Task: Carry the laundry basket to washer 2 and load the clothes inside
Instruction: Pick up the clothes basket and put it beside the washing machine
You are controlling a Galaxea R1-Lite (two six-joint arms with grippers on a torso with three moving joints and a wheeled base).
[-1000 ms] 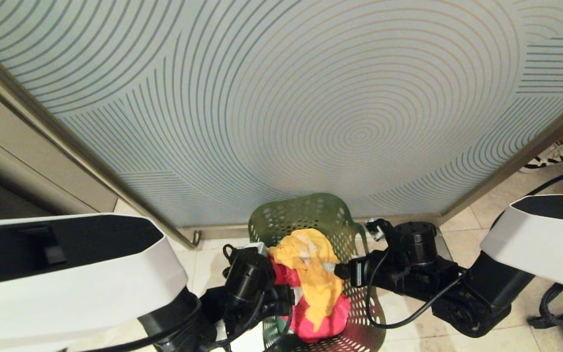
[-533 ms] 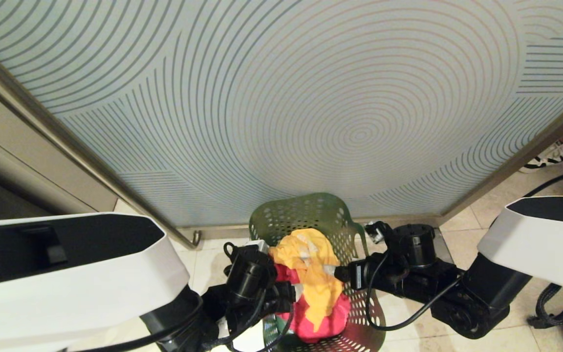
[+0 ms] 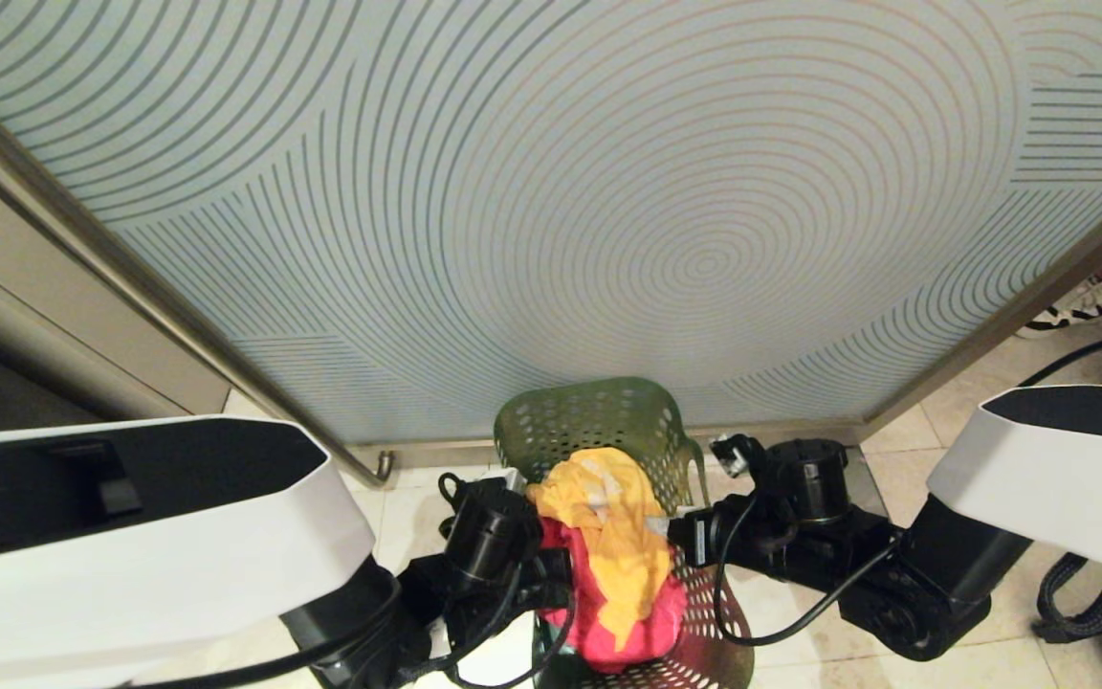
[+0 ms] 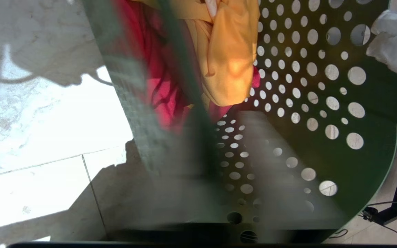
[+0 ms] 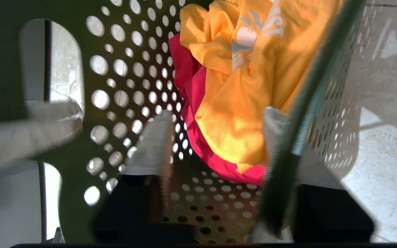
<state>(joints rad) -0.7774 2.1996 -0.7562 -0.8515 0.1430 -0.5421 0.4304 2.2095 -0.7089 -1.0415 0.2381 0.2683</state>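
The green laundry basket (image 3: 599,421), its walls dotted with round holes, stands on the tiled floor just in front of me. The clothes lie in it: a yellow garment (image 3: 608,517) over a pink-red one (image 3: 651,622). My left gripper (image 3: 556,584) is at the basket's left wall, and in the left wrist view it (image 4: 205,148) is shut across that wall's rim (image 4: 184,86). My right gripper (image 3: 680,541) is at the right wall. Its jaws (image 5: 215,137) stand partly apart, one finger (image 5: 153,144) inside the basket (image 5: 140,69) and the other by the rim. Washer 2 is out of view.
A frosted glass panel with curved lines (image 3: 608,191) rises right behind the basket in a metal frame (image 3: 178,325). A beige cabinet (image 3: 34,277) is at the left. At the right are a person's shoe (image 3: 1077,306) and a black cable (image 3: 1087,356) on the floor.
Both grippers have closed in on the basket's side walls. The basket's far rim has shifted slightly to the right and the right wrist has edged inward.
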